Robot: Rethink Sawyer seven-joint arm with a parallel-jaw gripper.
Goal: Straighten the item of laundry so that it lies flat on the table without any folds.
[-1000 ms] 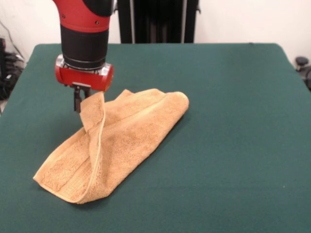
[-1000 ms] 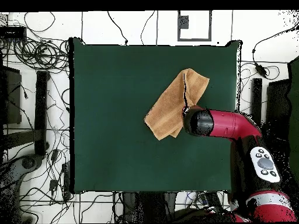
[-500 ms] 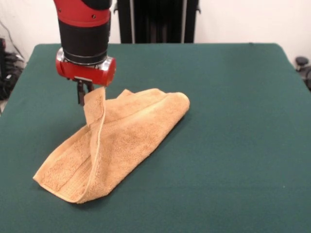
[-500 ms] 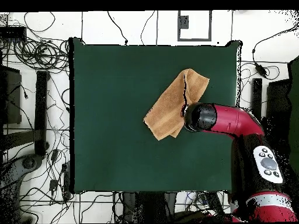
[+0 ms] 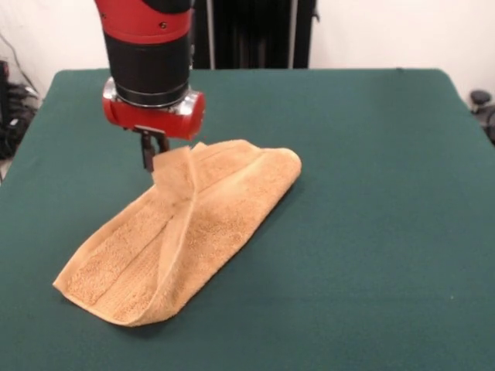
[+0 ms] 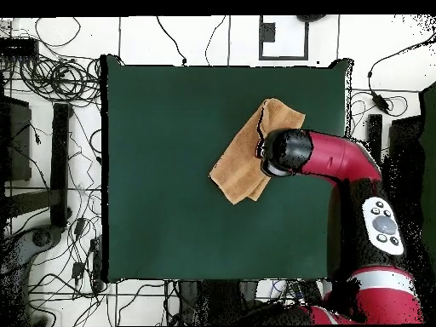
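Table (image 5: 371, 255) (image 6: 162, 170): green cloth mostly bare, wide open room on every side of the towel except beneath the arm. Towel (image 5: 182, 232) (image 6: 238, 166) lies folded in a long diagonal strip; one end near a table edge, other end toward mid-table. One corner lifted into a peak, pinched by the gripper (image 5: 151, 154), fingers closed on the cloth. Overhead, the arm (image 6: 319, 157) covers the gripper and part of the towel. Tag not discernible.

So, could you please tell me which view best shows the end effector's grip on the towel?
The front view: the end effector pinches a raised corner of the tan-orange terry-cloth towel. Overhead, the red and black arm hides that grip.
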